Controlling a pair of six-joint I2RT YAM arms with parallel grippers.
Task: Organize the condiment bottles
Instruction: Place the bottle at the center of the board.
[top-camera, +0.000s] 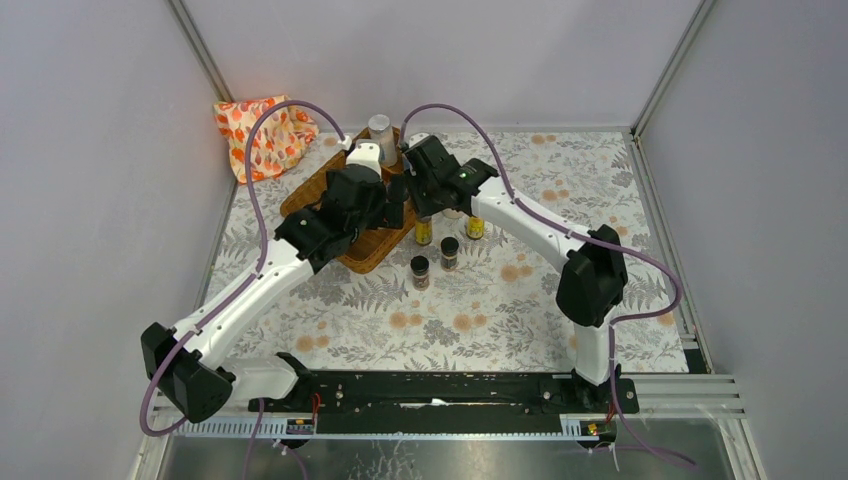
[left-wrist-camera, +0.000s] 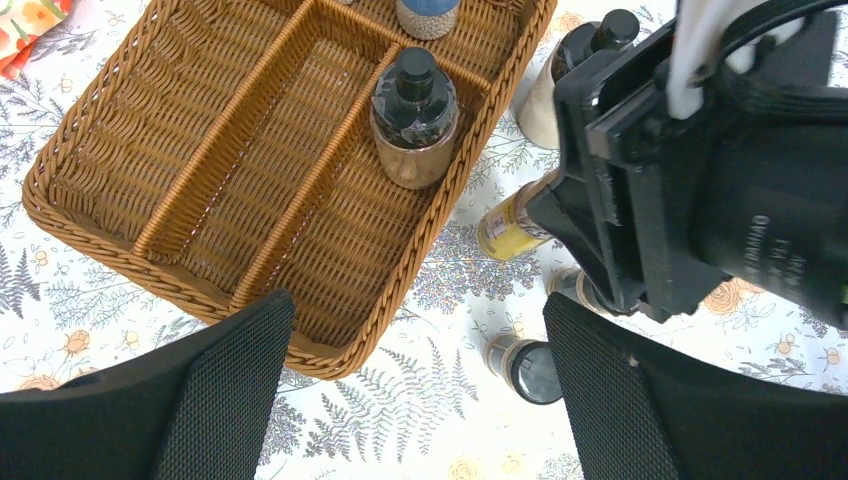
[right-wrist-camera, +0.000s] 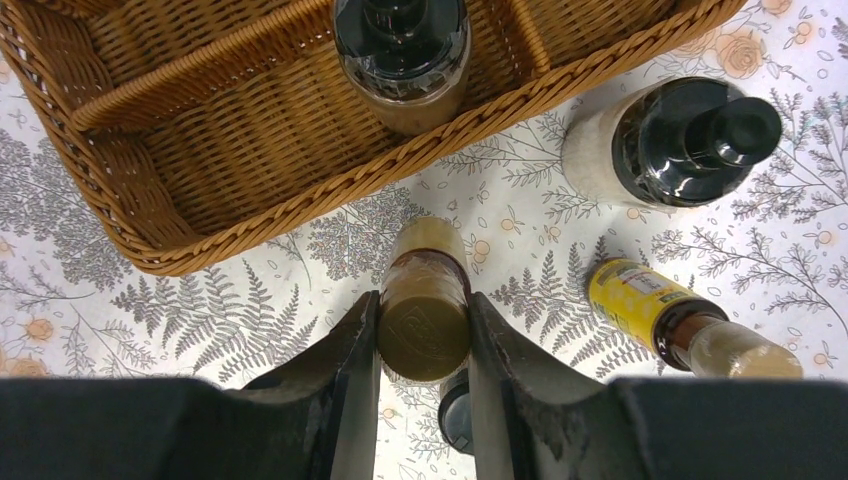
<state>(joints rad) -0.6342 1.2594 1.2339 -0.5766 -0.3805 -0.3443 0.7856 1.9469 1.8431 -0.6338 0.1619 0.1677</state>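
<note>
Nearest the arm bases, two short dark glass spice jars with black caps (top-camera: 419, 270) stand on the fern-and-flower printed table cover (top-camera: 500, 320). They're loose and not sorted yet.

Just past them, the right gripper (right-wrist-camera: 422, 300) is clamped on a slim yellow-liquid bottle with a tan cap (right-wrist-camera: 424, 335). The black fingers squeeze the cap end from both sides, just outside the tray's rim. I can't tell if its base is on the cover or already off it. My guess is the high grip is so it can go straight up and over the woven edge.

A second slim yellow-labelled bottle (right-wrist-camera: 655, 305) stands beside it. A round white-filled jar with a glossy black top (right-wrist-camera: 680, 140) is a bit further on, near the tray wall.

The left gripper (left-wrist-camera: 418, 298) is spread wide with nothing in it, hovering over the near end of the brown wicker divided tray (left-wrist-camera: 110, 215). It looks like it's waiting its turn.

The tray is all ridged weave with long narrow compartments that suit skinny bottles. One of them holds a stubby brown-filled jar with a black cap (left-wrist-camera: 413, 105), standing upright against the divider.

At the tray's far end is a taller clear jar with a silver lid (top-camera: 381, 135) — smooth and cylindrical. An orange-patterned cloth (top-camera: 260, 130) is crumpled in the far left corner.
</note>
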